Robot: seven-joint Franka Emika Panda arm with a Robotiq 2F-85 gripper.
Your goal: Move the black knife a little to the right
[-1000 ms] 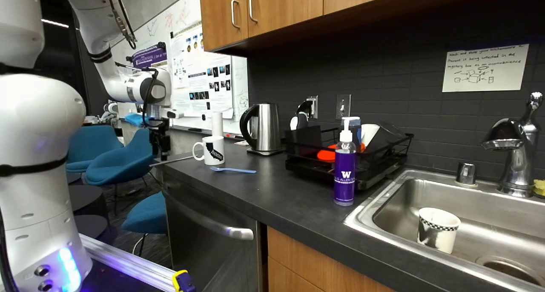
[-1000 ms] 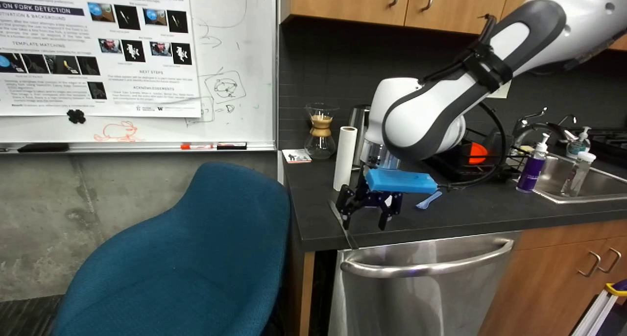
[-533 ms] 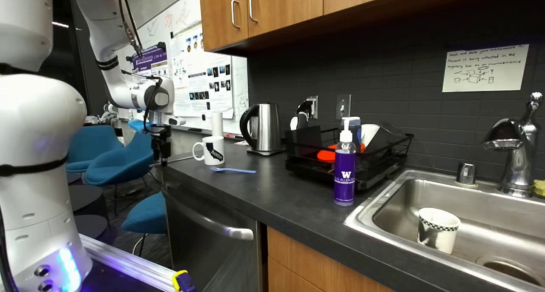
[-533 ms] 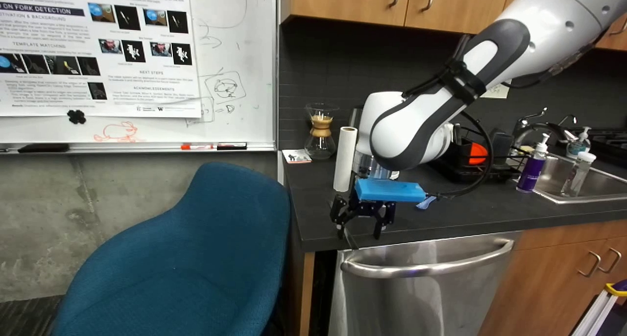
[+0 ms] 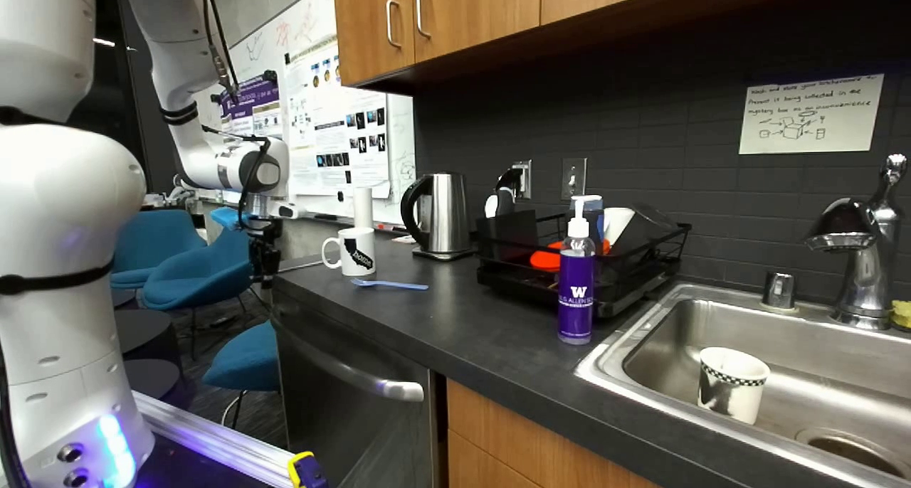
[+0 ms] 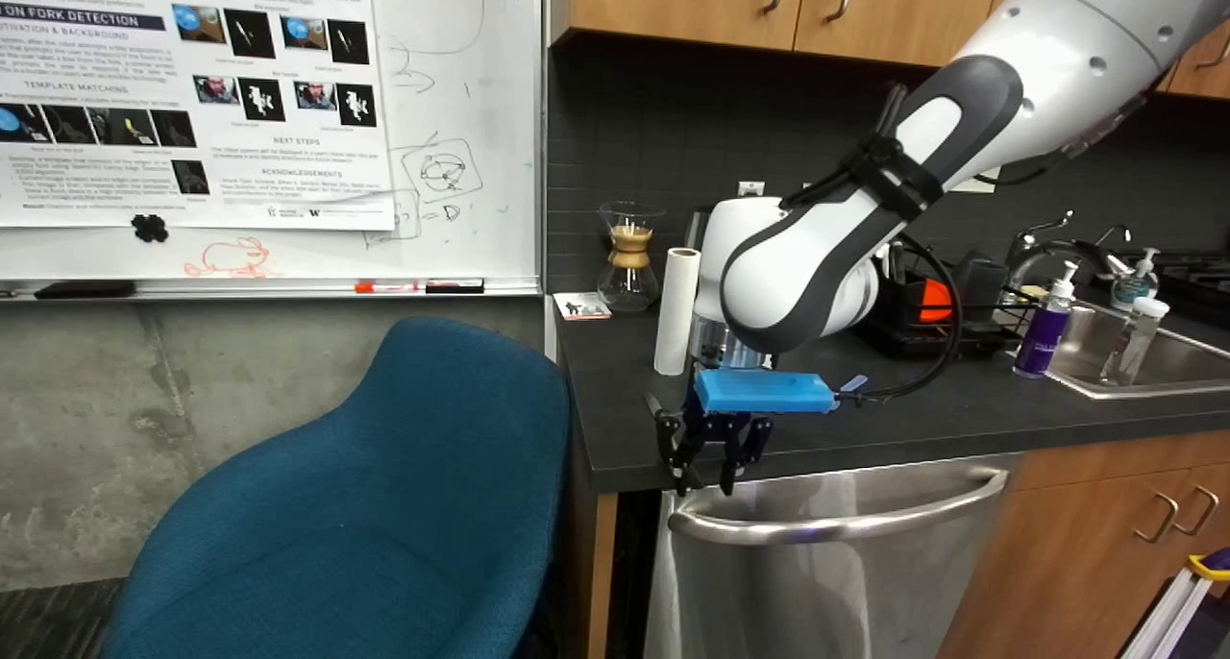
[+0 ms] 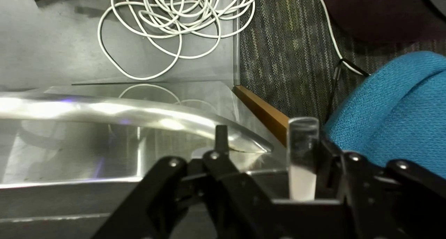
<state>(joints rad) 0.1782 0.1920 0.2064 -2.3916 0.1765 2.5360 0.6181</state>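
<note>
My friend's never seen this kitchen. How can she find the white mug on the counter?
In an exterior view, find the long dark counter below the wooden cupboards, then the silver kettle on it. Left of the kettle in that picture stands the white mug. Unlike the cup in the sink, which has a checked band, it shows a black shape on its side.

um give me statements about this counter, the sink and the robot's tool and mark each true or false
The white mug with a black print and the slim blue utensil rest on the dark countertop. True.
The mug is overturned. False: it stands upright.
The thin grey knife lies near the black two-fingered tool. True.
The tool's fingers are pressed together. False: they stand apart.
A white cup with a checkered band is in the steel sink. True.
</note>
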